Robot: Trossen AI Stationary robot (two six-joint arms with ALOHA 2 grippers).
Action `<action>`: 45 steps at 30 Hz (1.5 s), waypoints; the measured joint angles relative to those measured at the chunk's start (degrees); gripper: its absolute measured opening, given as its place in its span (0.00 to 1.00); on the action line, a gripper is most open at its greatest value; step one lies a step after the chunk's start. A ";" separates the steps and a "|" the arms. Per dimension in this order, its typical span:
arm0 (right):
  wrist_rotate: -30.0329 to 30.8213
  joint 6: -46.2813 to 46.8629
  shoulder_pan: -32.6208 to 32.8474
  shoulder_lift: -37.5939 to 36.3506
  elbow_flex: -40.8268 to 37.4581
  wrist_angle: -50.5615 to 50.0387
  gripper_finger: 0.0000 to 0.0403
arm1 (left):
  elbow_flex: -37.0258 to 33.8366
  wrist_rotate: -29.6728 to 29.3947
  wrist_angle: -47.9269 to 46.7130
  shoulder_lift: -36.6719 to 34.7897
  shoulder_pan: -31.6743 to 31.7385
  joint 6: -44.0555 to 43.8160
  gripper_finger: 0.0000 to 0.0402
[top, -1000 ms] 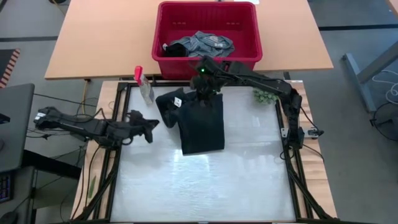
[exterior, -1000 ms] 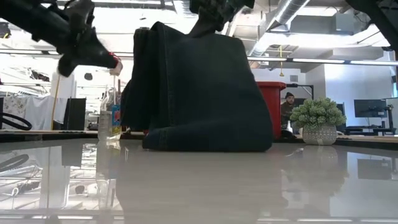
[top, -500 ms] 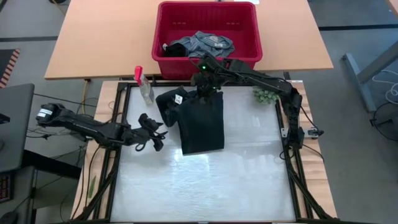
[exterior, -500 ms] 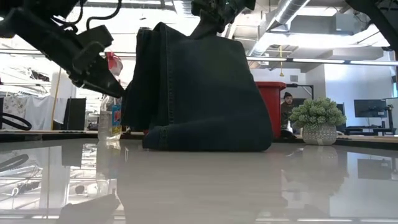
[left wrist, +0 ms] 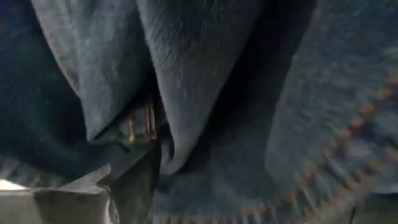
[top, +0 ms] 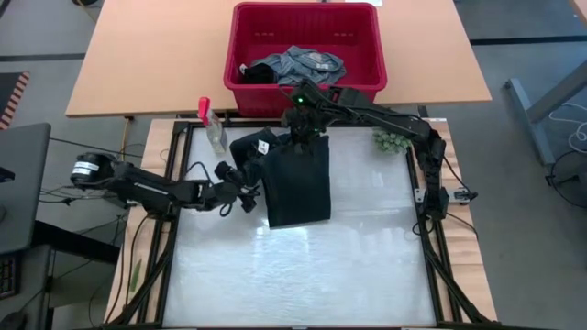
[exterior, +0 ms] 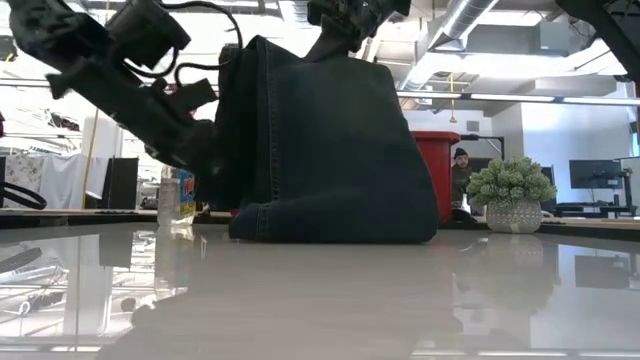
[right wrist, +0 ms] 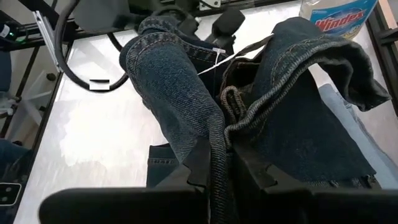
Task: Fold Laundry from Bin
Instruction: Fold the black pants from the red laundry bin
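Note:
A pair of dark blue jeans (top: 298, 179) hangs from my right gripper (top: 298, 124), which is shut on its top above the table's far middle. The jeans' lower end (exterior: 330, 228) rests on the white table. My left gripper (top: 246, 174) stands open and low at the jeans' left edge (exterior: 215, 150). Its own wrist view is filled with denim folds (left wrist: 186, 93), and a finger shows there at the lower left. The red bin (top: 367, 55) stands behind the table with a grey-blue garment (top: 298, 66) lying in it. My right gripper pinches a bunched, seam-edged fold of denim (right wrist: 219, 134) at the jeans' top between its two fingers (right wrist: 255, 171). The fingers slant down from the table's far side. The jeans hang below them, draped, with the lower end on the table. My left gripper is right at the jeans' left edge; I cannot tell whether it touches the cloth.
A clear spray bottle with a red top (top: 213, 124) stands at the table's far left corner. A small green potted plant sits at the far right. The near half of the white table (top: 293, 275) shows bare. A person sits in the room behind (exterior: 462, 165).
My left gripper has moved toward the table's right, up to the hanging jeans. It has sunk lower, rolled at the wrist, and opened from shut. My right gripper and the jeans have kept still.

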 joint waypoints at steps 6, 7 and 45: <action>-0.02 0.13 0.18 0.00 0.02 -0.96 0.15 | 0.00 -0.06 6.27 5.20 3.56 1.92 0.68; -0.01 0.13 0.25 0.00 0.02 -1.11 0.15 | 0.00 -0.08 6.46 5.63 3.88 1.96 0.63; 9.14 3.92 1.82 -6.01 0.11 -9.03 0.15 | 21.70 35.78 0.84 4.96 0.21 -1.52 0.00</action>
